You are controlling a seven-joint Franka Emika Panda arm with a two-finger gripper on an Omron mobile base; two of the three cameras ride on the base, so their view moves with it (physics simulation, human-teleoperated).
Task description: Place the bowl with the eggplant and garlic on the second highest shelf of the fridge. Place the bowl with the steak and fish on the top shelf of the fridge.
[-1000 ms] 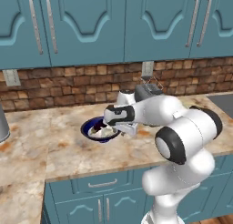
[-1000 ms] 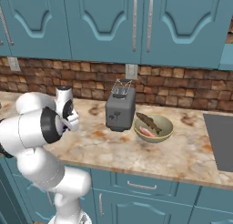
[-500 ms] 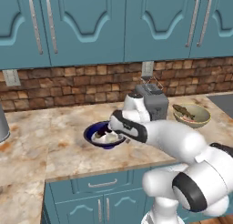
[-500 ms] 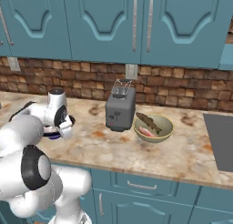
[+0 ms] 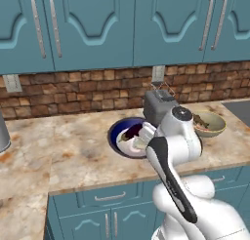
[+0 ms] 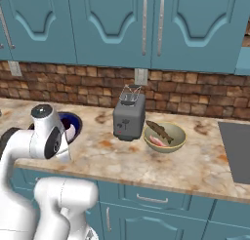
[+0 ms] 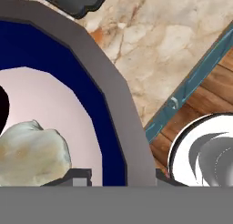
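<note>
A dark blue bowl [image 5: 122, 134] with a grey rim [image 7: 113, 95] holds the dark eggplant [image 5: 131, 133] and the pale garlic [image 7: 32, 150]. My gripper [image 5: 141, 141] is at the bowl's right rim. In the hand view the gripper [image 7: 119, 175] has one finger inside the wall and one outside, shut on that rim. The bowl [image 6: 70, 127] is partly behind my arm. An olive bowl [image 6: 178, 136] carries the brownish fish [image 6: 160, 131] and the pink steak [image 6: 155, 141]; it stands right of the toaster. The fridge is out of view.
A grey toaster [image 5: 157, 106] stands between the two bowls, close behind my hand. The marble counter [image 5: 58, 151] runs left and right, with its front edge [image 7: 191, 82] just beside the blue bowl. Teal cabinets [image 6: 97, 24] hang above the brick wall. A dark cooktop [image 6: 237, 149] lies far right.
My arm has swung round from a high folded pose to a low one, while the hand stayed at the bowl's rim. The blue bowl has shifted slightly right and up.
</note>
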